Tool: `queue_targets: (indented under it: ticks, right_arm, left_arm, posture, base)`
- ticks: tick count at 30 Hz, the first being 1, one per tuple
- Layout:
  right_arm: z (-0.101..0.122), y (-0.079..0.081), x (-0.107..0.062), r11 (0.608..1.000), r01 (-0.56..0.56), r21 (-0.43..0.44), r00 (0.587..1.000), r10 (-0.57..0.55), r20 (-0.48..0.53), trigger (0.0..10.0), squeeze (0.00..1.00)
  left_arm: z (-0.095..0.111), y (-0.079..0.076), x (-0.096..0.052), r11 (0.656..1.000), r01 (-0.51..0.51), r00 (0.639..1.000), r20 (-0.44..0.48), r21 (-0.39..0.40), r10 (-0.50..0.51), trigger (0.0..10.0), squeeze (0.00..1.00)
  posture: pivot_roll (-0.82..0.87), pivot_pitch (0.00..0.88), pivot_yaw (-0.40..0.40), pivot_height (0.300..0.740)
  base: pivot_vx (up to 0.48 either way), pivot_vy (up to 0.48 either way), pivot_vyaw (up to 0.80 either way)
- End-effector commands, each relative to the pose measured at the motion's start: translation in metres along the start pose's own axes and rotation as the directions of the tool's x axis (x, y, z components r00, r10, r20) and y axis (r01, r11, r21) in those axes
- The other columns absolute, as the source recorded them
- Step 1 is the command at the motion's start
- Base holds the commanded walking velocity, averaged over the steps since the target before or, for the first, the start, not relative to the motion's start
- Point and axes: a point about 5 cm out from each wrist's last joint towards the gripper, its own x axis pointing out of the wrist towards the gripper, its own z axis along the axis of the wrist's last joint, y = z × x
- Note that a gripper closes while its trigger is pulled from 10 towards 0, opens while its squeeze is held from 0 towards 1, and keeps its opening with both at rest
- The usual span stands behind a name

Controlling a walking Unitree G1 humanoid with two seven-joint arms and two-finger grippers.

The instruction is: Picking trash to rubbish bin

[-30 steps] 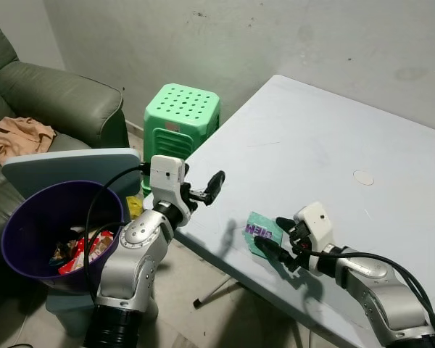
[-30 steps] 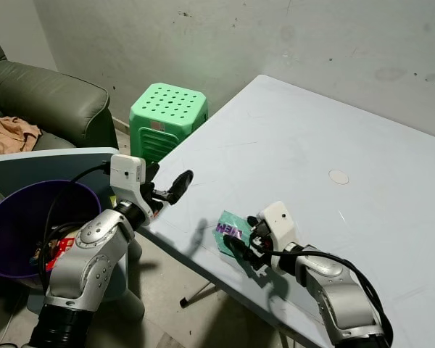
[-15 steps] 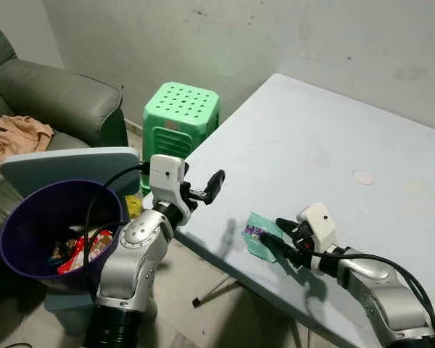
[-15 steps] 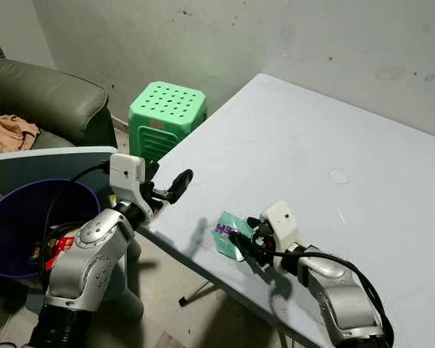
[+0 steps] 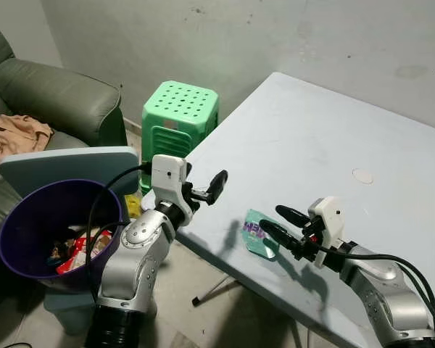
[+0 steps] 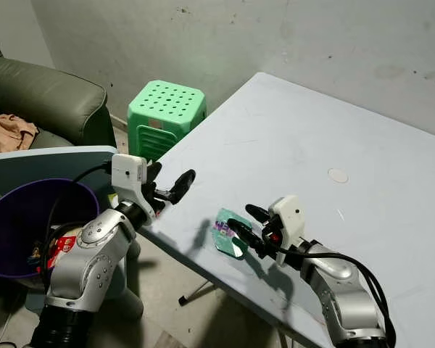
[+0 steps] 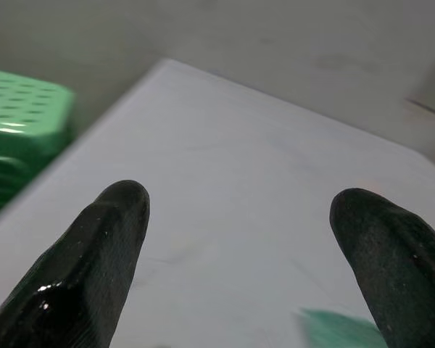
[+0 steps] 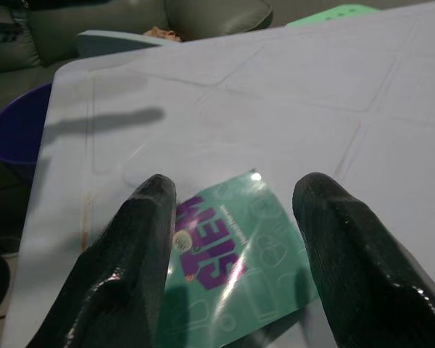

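Beside the wrapper (image 5: 258,233) on the table (image 5: 326,145), the right gripper (image 5: 275,220) is being held open, empty; the left gripper (image 5: 219,181), likewise spread, is being kept off the table's edge.

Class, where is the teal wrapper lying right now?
The teal wrapper lies flat on the pale table near its front edge, just ahead of the open right gripper, with the purple bin off to the robot's left.

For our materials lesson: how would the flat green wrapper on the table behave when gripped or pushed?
The glossy teal foil wrapper lies flat near the pale table's edge, so it probably bends floppily and weighs little. Its shine suggests it could slide under the open right hand.
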Motion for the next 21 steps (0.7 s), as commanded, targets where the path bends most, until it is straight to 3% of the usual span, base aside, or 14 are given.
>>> queue_targets:
  ticks: [1, 4, 5, 6, 7, 14, 18, 19, 20, 21]
  right_arm:
    - [0.005, -0.002, -0.005, 1.000, -0.002, -0.021, 1.000, 0.003, 0.013, 10.0, 0.00]
    - [0.005, -0.003, -0.006, 1.000, -0.008, -0.014, 1.000, 0.008, 0.005, 10.0, 0.00]
    - [0.006, -0.003, -0.007, 1.000, -0.016, -0.020, 1.000, 0.016, 0.006, 10.0, 0.06]
    - [0.007, -0.002, -0.008, 0.999, -0.032, -0.017, 0.999, 0.032, 0.014, 10.0, 0.31]
    - [0.008, -0.002, -0.009, 0.999, -0.049, 0.017, 0.999, 0.048, 0.018, 10.0, 1.00]
    - [0.007, 0.001, -0.013, 0.996, -0.085, 0.002, 0.996, 0.085, -0.012, 10.0, 1.00]
    - [0.002, 0.001, -0.014, 0.995, -0.074, -0.064, 0.995, 0.070, -0.070, 10.0, 1.00]
    - [0.003, 0.001, -0.014, 0.995, -0.077, -0.063, 0.995, 0.073, -0.067, 10.0, 0.64]
    - [0.002, 0.002, -0.014, 0.995, -0.083, -0.063, 0.994, 0.078, -0.075, 10.0, 0.00]
    - [0.001, 0.003, -0.013, 0.994, -0.088, -0.069, 0.992, 0.081, -0.096, 10.0, 0.00]
  left_arm:
    - [-0.001, -0.013, -0.001, 0.997, 0.075, 0.997, -0.015, 0.007, -0.075, 10.0, 0.00]
    - [-0.005, -0.023, -0.008, 0.987, 0.156, 0.987, -0.049, 0.034, -0.154, 10.0, 0.00]
    - [-0.005, -0.024, -0.010, 0.985, 0.168, 0.985, -0.055, 0.040, -0.165, 10.0, 0.00]
    - [-0.006, -0.025, -0.012, 0.983, 0.181, 0.982, -0.060, 0.034, -0.179, 10.0, 0.00]
    - [-0.006, -0.024, -0.014, 0.982, 0.190, 0.980, -0.066, 0.022, -0.188, 10.0, 0.00]
    - [-0.007, -0.024, -0.024, 0.972, 0.228, 0.970, -0.105, 0.053, -0.221, 10.0, 0.00]
    - [-0.010, -0.029, -0.031, 0.960, 0.274, 0.955, -0.137, 0.054, -0.264, 10.0, 0.00]
    - [-0.010, -0.029, -0.032, 0.958, 0.280, 0.953, -0.141, 0.058, -0.269, 10.0, 0.00]
    - [-0.010, -0.030, -0.032, 0.958, 0.282, 0.952, -0.144, 0.058, -0.272, 10.0, 0.00]
    - [-0.011, -0.030, -0.033, 0.957, 0.284, 0.951, -0.148, 0.058, -0.273, 10.0, 0.00]
  posture:
    - [0.00, 0.100, -0.104, 0.740]
    - [0.00, 0.101, -0.101, 0.740]
    - [0.00, 0.102, -0.103, 0.740]
    - [0.00, 0.104, -0.102, 0.740]
    - [0.00, 0.104, -0.102, 0.740]
    - [0.01, 0.108, -0.103, 0.740]
    - [0.01, 0.113, -0.105, 0.740]
    - [0.01, 0.114, -0.105, 0.740]
    - [0.01, 0.114, -0.106, 0.740]
    - [0.01, 0.116, -0.107, 0.740]
  base:
    - [0.000, 0.000, 0.00]
    - [0.000, 0.000, 0.00]
    - [0.000, 0.000, 0.00]
    - [0.000, 0.000, 0.00]
    - [0.000, 0.000, 0.00]
    - [0.000, 0.000, 0.00]
    - [0.000, 0.000, 0.00]
    - [0.000, 0.000, 0.00]
    - [0.000, 0.000, 0.00]
    - [0.000, 0.000, 0.00]
